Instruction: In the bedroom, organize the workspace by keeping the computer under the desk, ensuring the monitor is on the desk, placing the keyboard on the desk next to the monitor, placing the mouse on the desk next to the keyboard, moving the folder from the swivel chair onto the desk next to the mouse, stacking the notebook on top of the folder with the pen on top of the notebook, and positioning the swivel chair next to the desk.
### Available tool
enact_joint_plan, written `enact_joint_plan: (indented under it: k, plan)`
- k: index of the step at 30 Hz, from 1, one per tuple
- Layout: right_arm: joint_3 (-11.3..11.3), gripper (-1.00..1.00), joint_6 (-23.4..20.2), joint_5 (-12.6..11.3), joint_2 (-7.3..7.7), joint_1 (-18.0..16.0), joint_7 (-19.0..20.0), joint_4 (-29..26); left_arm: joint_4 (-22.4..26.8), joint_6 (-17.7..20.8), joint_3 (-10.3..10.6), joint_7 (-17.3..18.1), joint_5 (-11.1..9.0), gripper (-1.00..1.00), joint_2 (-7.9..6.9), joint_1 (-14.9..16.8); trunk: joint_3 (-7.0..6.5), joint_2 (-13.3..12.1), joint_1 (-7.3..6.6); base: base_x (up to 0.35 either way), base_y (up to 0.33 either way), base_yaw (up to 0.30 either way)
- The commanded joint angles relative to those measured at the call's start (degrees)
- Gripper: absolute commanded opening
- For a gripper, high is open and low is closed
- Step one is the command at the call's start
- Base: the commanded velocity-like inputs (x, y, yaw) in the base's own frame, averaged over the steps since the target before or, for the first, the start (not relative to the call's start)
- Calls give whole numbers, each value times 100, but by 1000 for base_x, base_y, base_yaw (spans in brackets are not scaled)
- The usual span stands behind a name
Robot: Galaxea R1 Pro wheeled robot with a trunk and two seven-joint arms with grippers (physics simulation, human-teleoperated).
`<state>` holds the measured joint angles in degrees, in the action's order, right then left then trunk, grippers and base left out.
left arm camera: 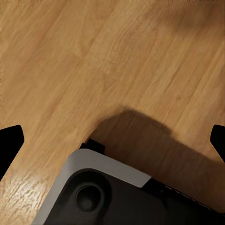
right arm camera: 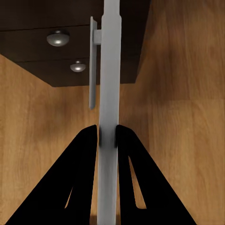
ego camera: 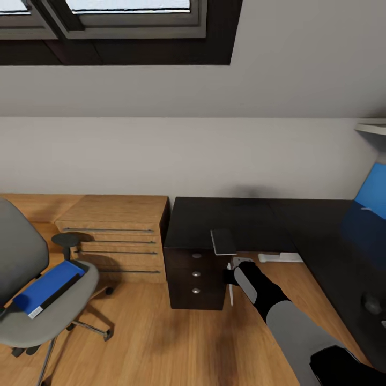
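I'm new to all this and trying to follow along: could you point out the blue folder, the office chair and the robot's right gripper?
folder (ego camera: pixel 48 287), head view, middle of its blue cover.
swivel chair (ego camera: pixel 16 249), head view, on the grey backrest.
right gripper (right arm camera: pixel 107 136), right wrist view, between its black fingertips, clamped on a thin grey object.

A light wood floor (ego camera: pixel 161 343) runs up to a plain grey-white wall (ego camera: pixel 177 155), and above it the ceiling slopes (ego camera: pixel 279 86) past a dark-framed skylight (ego camera: pixel 118 27) showing pale daylight. Low oak drawers (ego camera: pixel 115 236) with long metal handles stand against the wall beside a dark cabinet (ego camera: pixel 195 279) with round knobs
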<state>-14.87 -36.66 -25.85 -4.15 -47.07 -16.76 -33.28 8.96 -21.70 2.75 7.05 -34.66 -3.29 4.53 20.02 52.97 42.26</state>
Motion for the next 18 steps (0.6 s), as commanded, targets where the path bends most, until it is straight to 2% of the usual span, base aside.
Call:
enact_joint_plan:
  k: [1,7,18]
  plan:
    - [-21,-100,-13,-69,6,-4,-56,-9,-8,-18,30,33,-56,100,2,4,-12,-37,-22,0,0,0]
    - [-8,-100,-18,-70,2,-4,-59,-11,-7,-23,39,33,-51,100,99,4,-119,-277,-154,0,0,-18]
    - [-15,-100,-4,-62,-2,-4,-64,-4,-3,-28,41,33,-50,100,117,4,-317,-719,-395,0,0,-200]
